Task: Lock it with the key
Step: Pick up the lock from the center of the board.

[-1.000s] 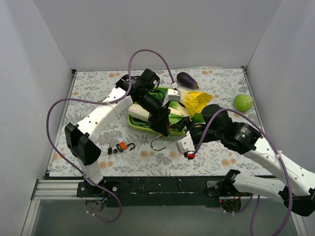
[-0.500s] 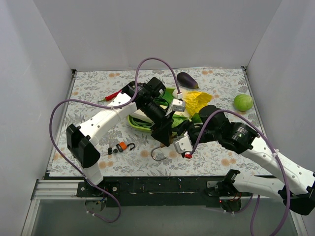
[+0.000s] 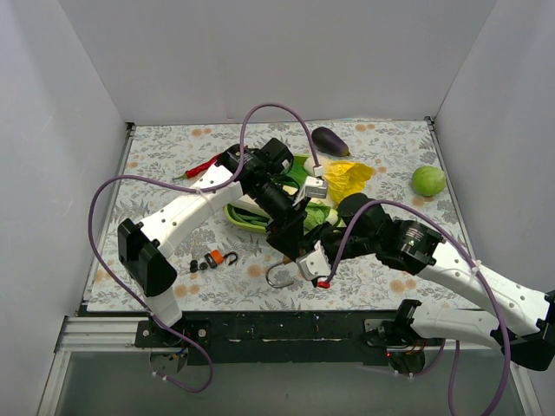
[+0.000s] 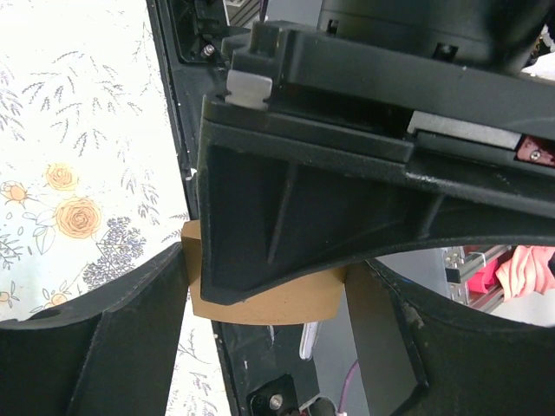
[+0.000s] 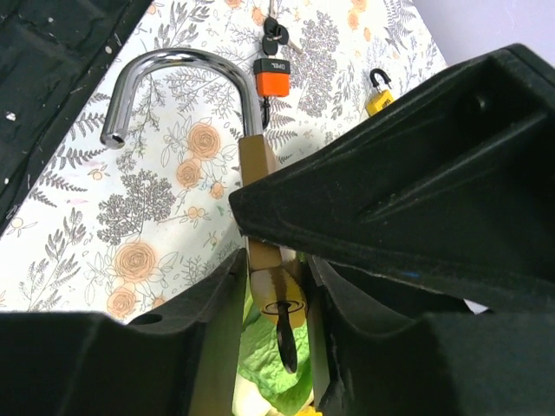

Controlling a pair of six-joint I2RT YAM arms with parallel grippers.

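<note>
My left gripper [image 3: 286, 244] is shut on a brass padlock [image 3: 279, 276] and holds it well above the table; its tan body [image 4: 260, 299] sits between my fingers in the left wrist view. The chrome shackle [image 5: 178, 65] stands open. A dark key [image 5: 290, 342] sticks out of the keyhole in the lock's bottom face. My right gripper [image 5: 277, 347] straddles that end of the lock, with a finger on each side of the key and a gap to it. In the top view the right gripper [image 3: 307, 253] meets the lock from the right.
A small orange padlock with keys [image 3: 213, 257] lies left of the lock, and also shows in the right wrist view [image 5: 270, 74] near a small yellow padlock [image 5: 377, 97]. Behind are a green tray [image 3: 247, 218] with lettuce, an eggplant [image 3: 329, 140], a green ball [image 3: 427, 180] and a red chilli [image 3: 199, 167].
Both grippers have moved toward the table's front with the padlock. The right gripper has moved left and closed in on the lock's key end.
</note>
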